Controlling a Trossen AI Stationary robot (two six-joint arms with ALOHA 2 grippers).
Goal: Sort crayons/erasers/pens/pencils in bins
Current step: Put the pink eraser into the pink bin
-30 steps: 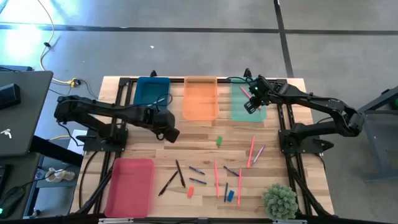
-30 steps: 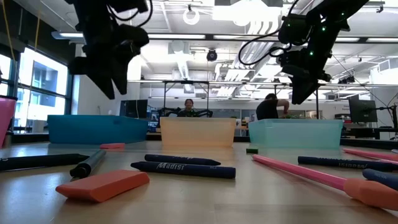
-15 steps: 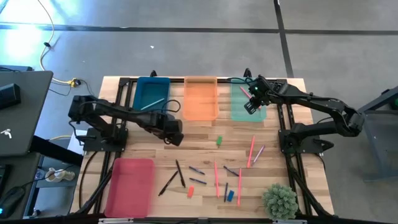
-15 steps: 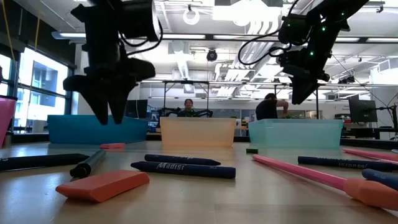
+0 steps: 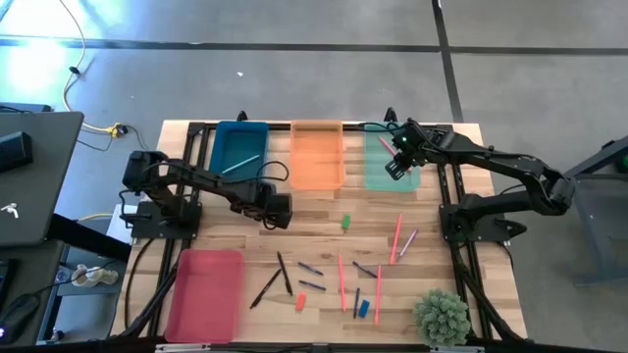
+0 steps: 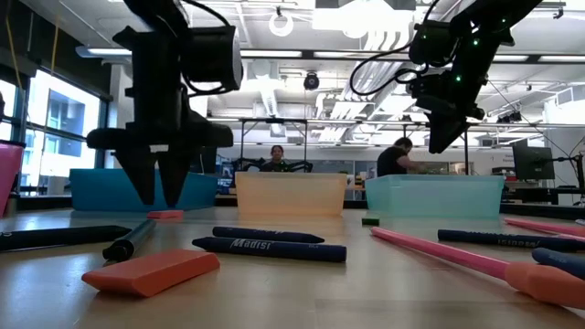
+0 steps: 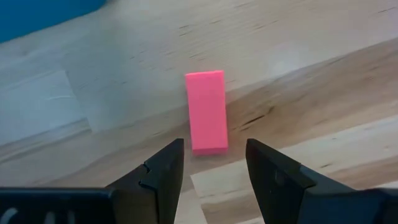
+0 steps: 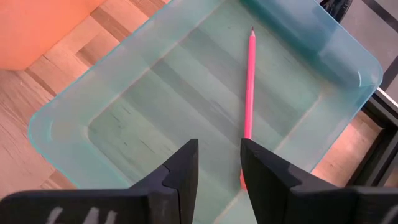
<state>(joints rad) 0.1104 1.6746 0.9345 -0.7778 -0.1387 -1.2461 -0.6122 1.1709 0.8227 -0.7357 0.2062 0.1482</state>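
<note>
High view: my left gripper (image 5: pixel 276 210) sits over bare wood just in front of the teal bin (image 5: pixel 238 155); my right gripper (image 5: pixel 397 162) is over the mint bin (image 5: pixel 391 162).

Low view: my left fingers (image 6: pixel 144 183) point down beside the pink eraser (image 6: pixel 165 215).

Left wrist view: my fingers stand apart, the pink eraser (image 7: pixel 206 111) flat on the table just ahead of the gap.

Right wrist view: my fingers are apart and empty above the mint bin (image 8: pixel 93 106), where a pink pencil (image 8: pixel 249 87) lies.
</note>
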